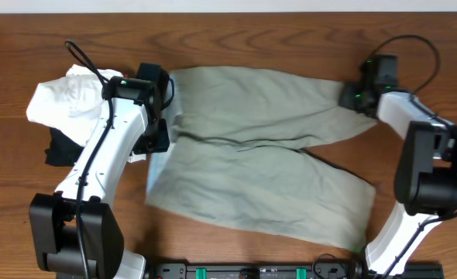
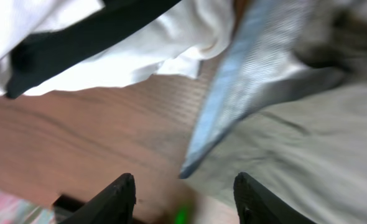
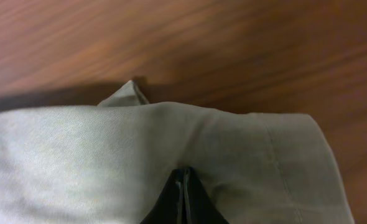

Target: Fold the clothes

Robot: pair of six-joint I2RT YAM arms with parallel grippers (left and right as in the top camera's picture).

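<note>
Right gripper point(image 3: 182, 194) pinches the shorts point(image 3: 109, 143) hem; left gripper point(image 2: 183, 188) gapes beside their waistband point(image 2: 233, 93).

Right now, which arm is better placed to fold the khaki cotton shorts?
Right: the right gripper is shut on the khaki cotton shorts at a hem; the left gripper is open, empty.

The overhead camera looks straight down on the whole table point(image 1: 236, 23), with the arm bases along the bottom edge. The left wrist camera peers close and low past the left gripper point(image 2: 182, 196) — sharing the waistband of the shorts point(image 2: 308, 143) and the white garment point(image 2: 140, 56) at overhead's left. The right wrist view sits nearer still — one hem, overhead's upper right.
</note>
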